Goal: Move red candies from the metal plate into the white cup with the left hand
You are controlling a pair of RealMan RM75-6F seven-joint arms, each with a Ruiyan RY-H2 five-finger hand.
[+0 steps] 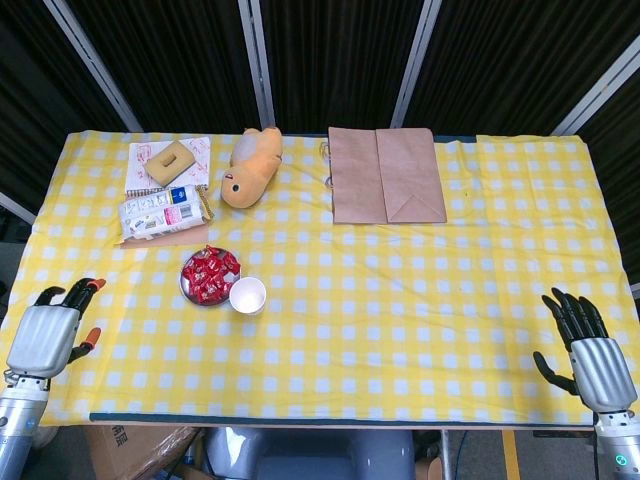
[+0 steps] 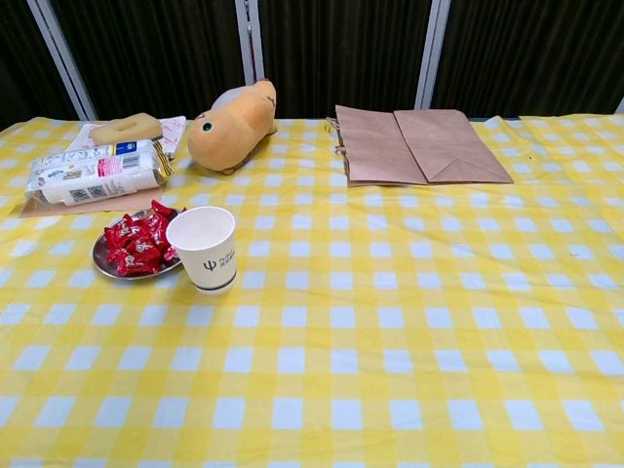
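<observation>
Seemingly empty, open left hand.

Two robot hands with silver-grey metal backs and black fingers. The left hand has orange fingertips; the right hand is black to the tips.

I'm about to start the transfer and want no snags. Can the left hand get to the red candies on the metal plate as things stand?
Probably yes. The left hand holds nothing, and only bare tablecloth lies between it and the red candies on the metal plate. The white cup stands on the plate's far side.
</observation>
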